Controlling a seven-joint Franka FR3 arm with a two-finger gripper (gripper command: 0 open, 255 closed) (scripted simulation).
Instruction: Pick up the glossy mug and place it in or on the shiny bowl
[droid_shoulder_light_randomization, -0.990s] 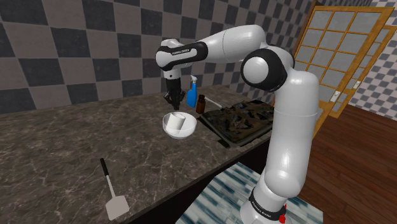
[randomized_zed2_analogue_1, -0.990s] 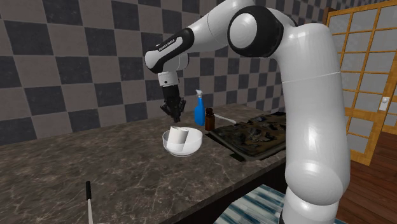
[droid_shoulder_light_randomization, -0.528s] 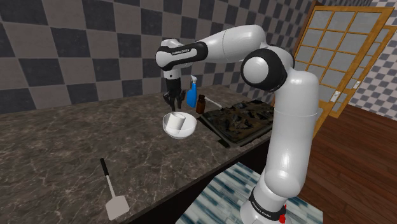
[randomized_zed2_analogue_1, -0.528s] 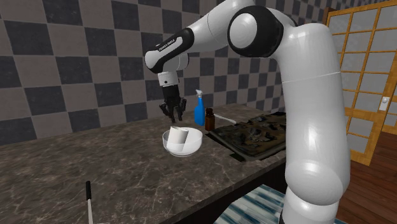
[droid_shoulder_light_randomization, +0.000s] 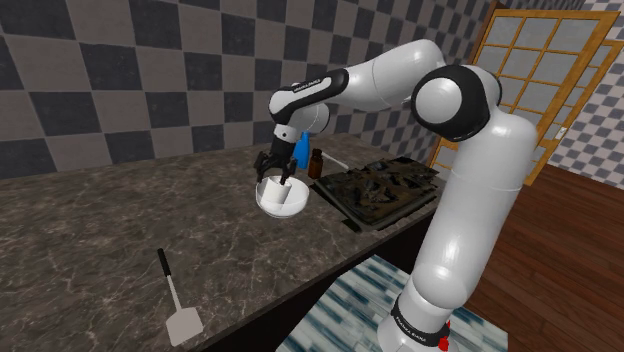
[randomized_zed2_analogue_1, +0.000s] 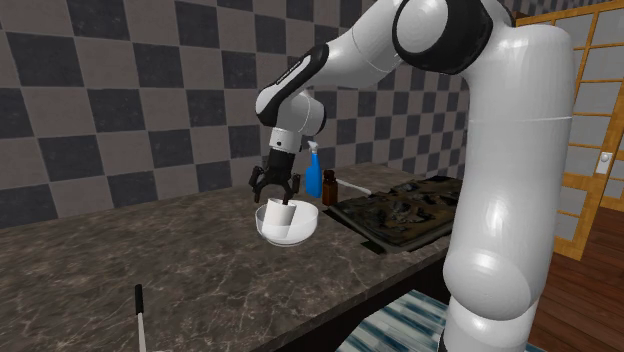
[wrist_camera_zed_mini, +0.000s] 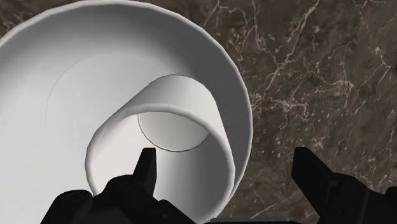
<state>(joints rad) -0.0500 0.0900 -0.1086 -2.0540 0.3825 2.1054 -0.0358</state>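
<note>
1. The all-black two-finger gripper (droid_shoulder_light_randomization: 277, 172) hung low over the plain white round bowl (droid_shoulder_light_randomization: 268, 207) on the dark veined stone countertop (droid_shoulder_light_randomization: 120, 220).
2. Its jaws stood wide apart and held nothing.
3. The white cylindrical mug (wrist_camera_zed_mini: 178, 127) lay tilted inside the bowl, its open mouth towards the gripper.
4. A blue spray bottle (droid_shoulder_light_randomization: 301, 150) stood on the bowl's far side, towards the shoulder view's right.

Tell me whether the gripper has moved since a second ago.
Yes. In the shoulder view the gripper has dropped from level with the blue spray bottle down to the rim of the white bowl, open over the mug.
</note>
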